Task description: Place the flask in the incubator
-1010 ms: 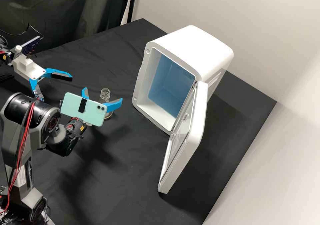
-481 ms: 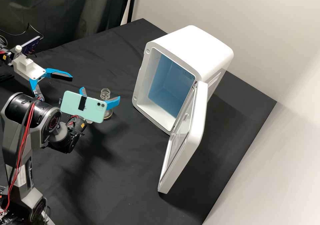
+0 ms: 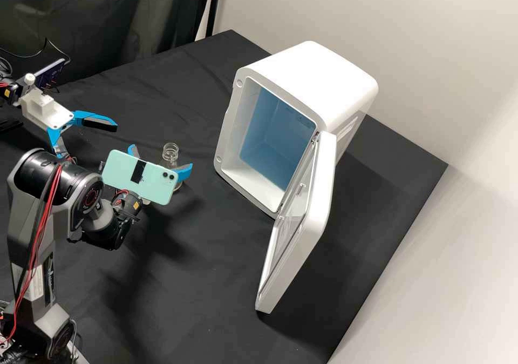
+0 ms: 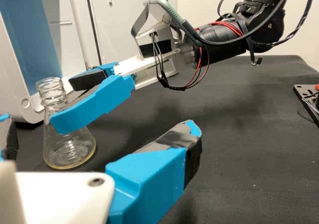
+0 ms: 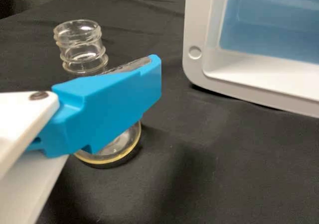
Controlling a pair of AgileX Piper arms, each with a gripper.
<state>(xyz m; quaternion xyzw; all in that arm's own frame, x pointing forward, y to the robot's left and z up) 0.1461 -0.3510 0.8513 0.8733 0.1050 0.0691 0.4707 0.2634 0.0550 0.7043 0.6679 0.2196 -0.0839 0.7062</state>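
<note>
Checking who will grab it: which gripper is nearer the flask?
Right. The right gripper has the flask between its open jaws; the left gripper hangs off to one side, well apart from it.

A black bench (image 3: 178, 277) stands against a white wall (image 3: 421, 34), dark curtain (image 3: 108, 13) behind.

My blue finger (image 5: 107, 102) crosses in front of the glass conical flask (image 5: 79, 45) and covers its body; I cannot tell whether it touches the glass. The flask stands upright at my twelve o'clock on the black bench cloth (image 5: 209, 174), its threaded neck clear above the finger. At two o'clock, near the flask, is the incubator (image 5: 199, 20), with a white frame and pale blue interior.
</note>
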